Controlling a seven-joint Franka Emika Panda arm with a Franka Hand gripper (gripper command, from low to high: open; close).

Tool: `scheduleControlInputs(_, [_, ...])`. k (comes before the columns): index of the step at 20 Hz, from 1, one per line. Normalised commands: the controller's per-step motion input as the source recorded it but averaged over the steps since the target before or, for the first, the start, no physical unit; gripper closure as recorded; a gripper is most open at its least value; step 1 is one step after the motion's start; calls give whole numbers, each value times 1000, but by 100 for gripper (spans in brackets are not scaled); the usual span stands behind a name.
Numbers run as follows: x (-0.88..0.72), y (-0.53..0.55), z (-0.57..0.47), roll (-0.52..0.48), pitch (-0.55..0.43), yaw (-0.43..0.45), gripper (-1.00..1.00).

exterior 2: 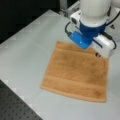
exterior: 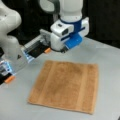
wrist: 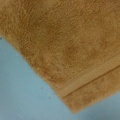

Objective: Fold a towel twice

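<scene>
- Grey worktop [exterior: 105,65] fills both front views; behind it the background is dark, and in a front view a black perforated board [exterior 2: 15,107] shows at the bottom left corner.
- The towel [exterior: 66,83] lies flat and unfolded on the worktop, all four edges showing in a front view, with two paler bands running near opposite edges.
- In a front view the towel [exterior 2: 75,75] has its far right corner hidden behind the arm's white and blue wrist housing [exterior 2: 91,27].
- The gripper does not show clearly in either front view: the wrist housing [exterior: 68,32] hangs above the worktop just beyond the towel's far edge, and the fingers are hidden below it, so I cannot tell whether they are apart or together.
- In the wrist view no fingers appear; only the towel [wrist: 65,45] fills most of the frame, with one band crossing it, one corner pointing down and bare worktop [wrist: 22,95] at the lower left.
- A second white robot body [exterior: 10,32] stands at a front view's left, cut off by the frame, with small orange parts [exterior: 10,79] whose nature is hard to make out.
- No fold has been made yet.
</scene>
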Motion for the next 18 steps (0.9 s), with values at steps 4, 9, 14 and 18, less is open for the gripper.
scheduleControlInputs(4, [383,385,-99,44,134,-201,-100])
scheduleControlInputs(9, [387,397,-118,23,116,-167,-100])
scheduleControlInputs(14, [302,260,15,10,120,-103,-100])
scheduleControlInputs(18, [267,234,17,-27,118,-40,-100])
